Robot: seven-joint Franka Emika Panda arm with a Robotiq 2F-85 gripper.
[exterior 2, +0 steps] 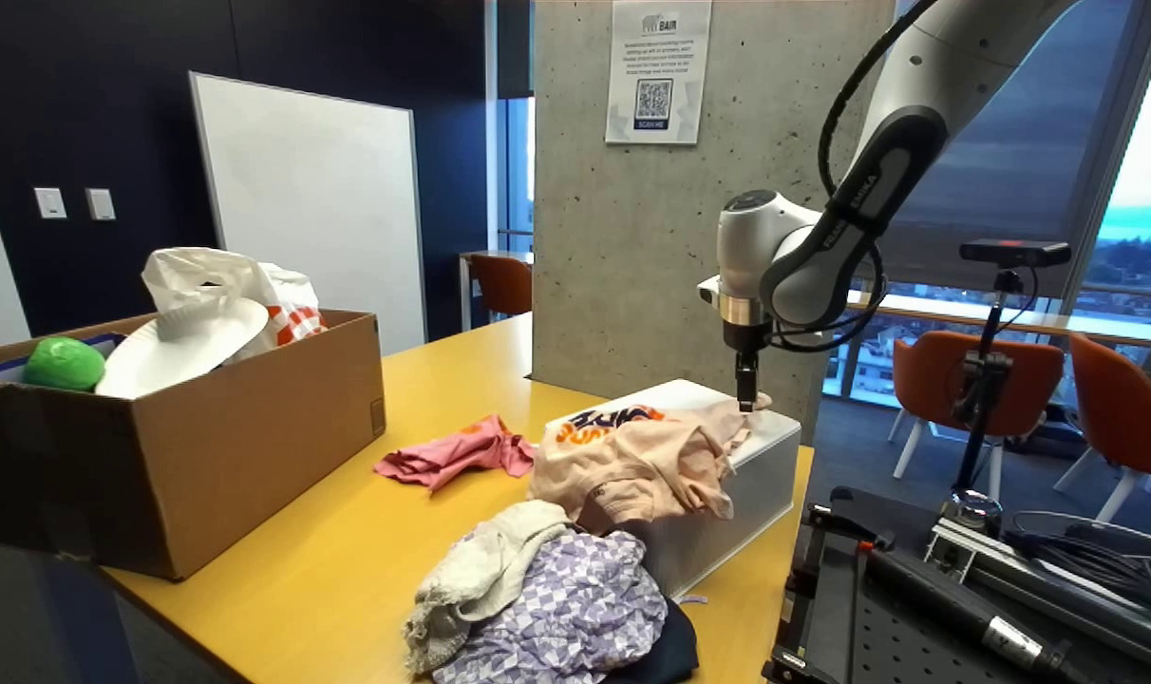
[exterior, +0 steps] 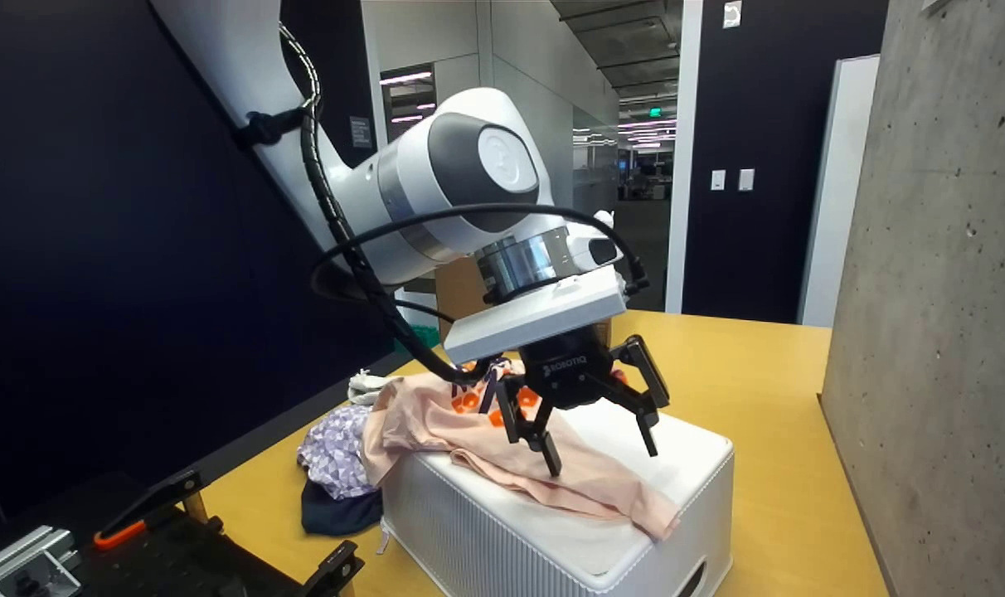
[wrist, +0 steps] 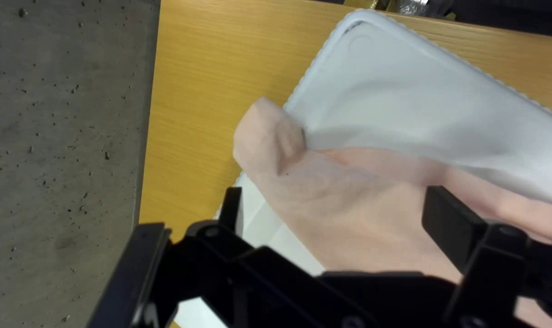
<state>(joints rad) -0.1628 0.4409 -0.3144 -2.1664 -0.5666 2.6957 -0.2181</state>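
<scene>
Shirt point(exterior: 461, 435) lengthwise along white box point(exterior: 502, 539)

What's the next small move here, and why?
Probably ease the fingers down slightly toward the peach shirt: they stand wide apart with nothing gripped, and the wrist view shows part of it between them, loosely draped across the white box. I'd go gently, since I can't tell whether they already touch it.
</scene>
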